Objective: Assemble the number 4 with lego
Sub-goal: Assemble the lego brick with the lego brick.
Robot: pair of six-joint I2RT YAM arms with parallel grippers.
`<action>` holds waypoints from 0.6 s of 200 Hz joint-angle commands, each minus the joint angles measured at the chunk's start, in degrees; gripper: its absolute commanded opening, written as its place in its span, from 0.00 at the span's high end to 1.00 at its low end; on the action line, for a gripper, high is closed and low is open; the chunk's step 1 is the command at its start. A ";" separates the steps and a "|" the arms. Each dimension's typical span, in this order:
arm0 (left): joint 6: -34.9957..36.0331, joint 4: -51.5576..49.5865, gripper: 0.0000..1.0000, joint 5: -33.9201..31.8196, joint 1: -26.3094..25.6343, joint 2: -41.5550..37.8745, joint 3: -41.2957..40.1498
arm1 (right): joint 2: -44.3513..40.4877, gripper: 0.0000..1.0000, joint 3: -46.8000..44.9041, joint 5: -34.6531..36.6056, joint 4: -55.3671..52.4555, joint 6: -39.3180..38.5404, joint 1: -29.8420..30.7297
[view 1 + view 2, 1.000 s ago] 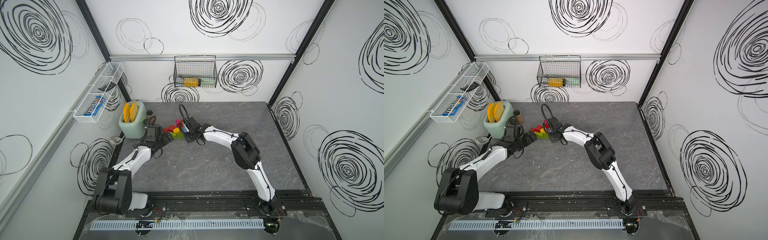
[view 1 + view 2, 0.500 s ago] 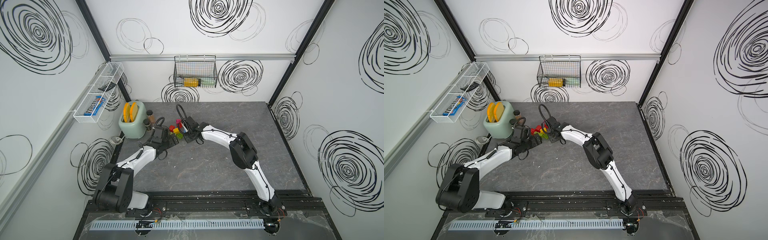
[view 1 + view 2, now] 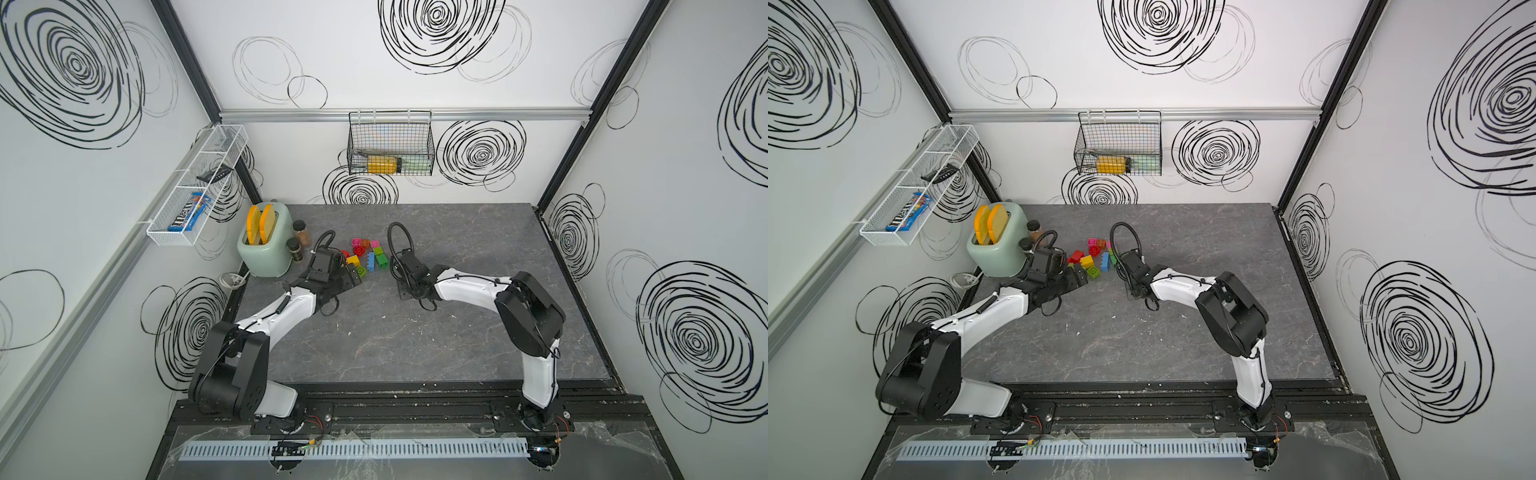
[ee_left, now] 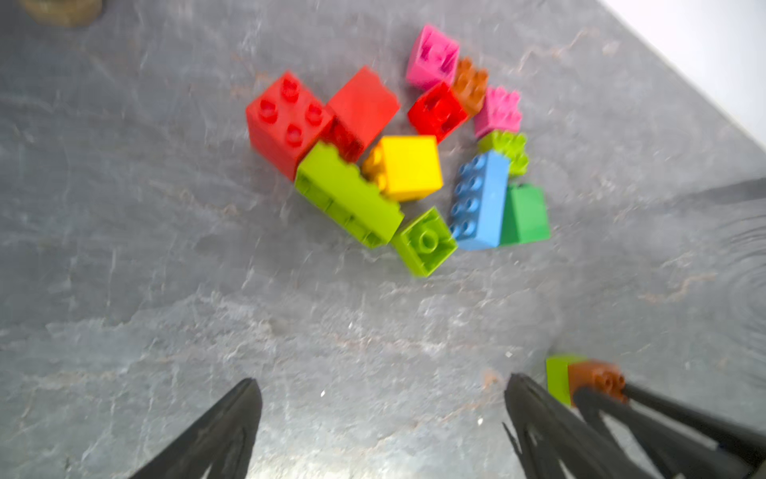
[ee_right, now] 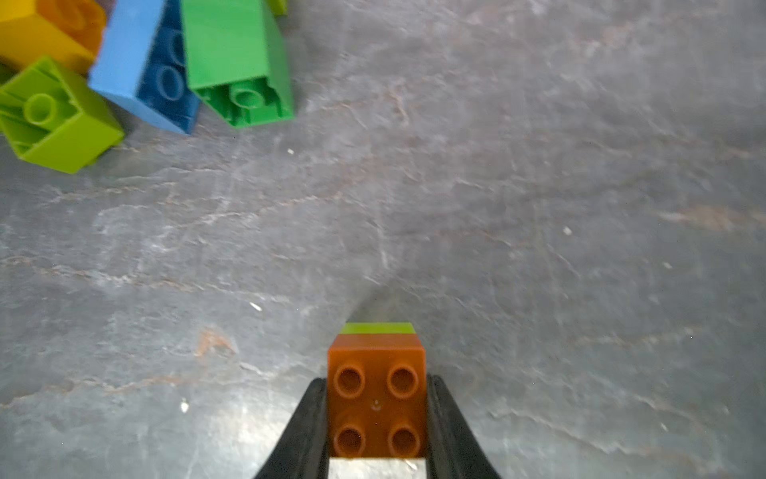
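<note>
My right gripper (image 5: pixel 375 379) was clamped on an orange brick (image 5: pixel 376 408) with a lime brick (image 5: pixel 377 328) joined to its underside, over the grey table (image 5: pixel 539 207) and clear of the pile. My left gripper (image 4: pixel 383 379) was wide open and empty, near the loose lego (image 4: pixel 408 166) — red, pink, yellow, blue, green and lime pieces — clustered near the toaster (image 3: pixel 266 245).

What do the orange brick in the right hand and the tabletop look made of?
The orange brick: likely moulded plastic, smooth, slight gloss; crisp edges, round studs, uniform colour. The tabletop: perhaps dark grey slate or stone-print laminate; veined, soft sheen.
</note>
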 commanded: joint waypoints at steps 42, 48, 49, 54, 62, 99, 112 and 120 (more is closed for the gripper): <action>1.34 -0.78 0.04 -2.77 -2.88 6.83 12.23 | -1.83 0.65 -4.82 -3.84 -1.55 7.53 0.10; 1.30 -0.83 0.04 -2.91 -2.88 7.09 12.67 | -2.11 0.63 -4.73 -4.22 -1.28 7.46 0.10; 1.34 -0.85 0.04 -2.90 -2.85 7.12 12.75 | -2.13 0.62 -4.69 -4.26 -1.22 7.46 0.10; 1.38 -0.75 0.04 -2.94 -2.88 7.38 13.06 | -2.35 0.60 -4.64 -4.51 -0.97 7.28 0.05; 1.47 -0.64 0.04 -2.66 -2.95 7.86 13.58 | -2.73 0.59 -4.55 -5.05 -0.28 6.77 0.10; 1.73 -0.75 0.04 -0.45 -2.90 11.32 16.36 | -5.10 0.42 -6.21 -6.96 3.87 5.48 0.13; 2.00 -0.90 0.04 -0.03 -2.88 12.55 17.58 | -6.27 0.37 -6.81 -7.48 4.92 4.72 0.21; 2.08 -1.03 0.04 0.12 -2.90 13.34 18.29 | -7.15 0.36 -7.45 -8.25 6.17 3.99 0.10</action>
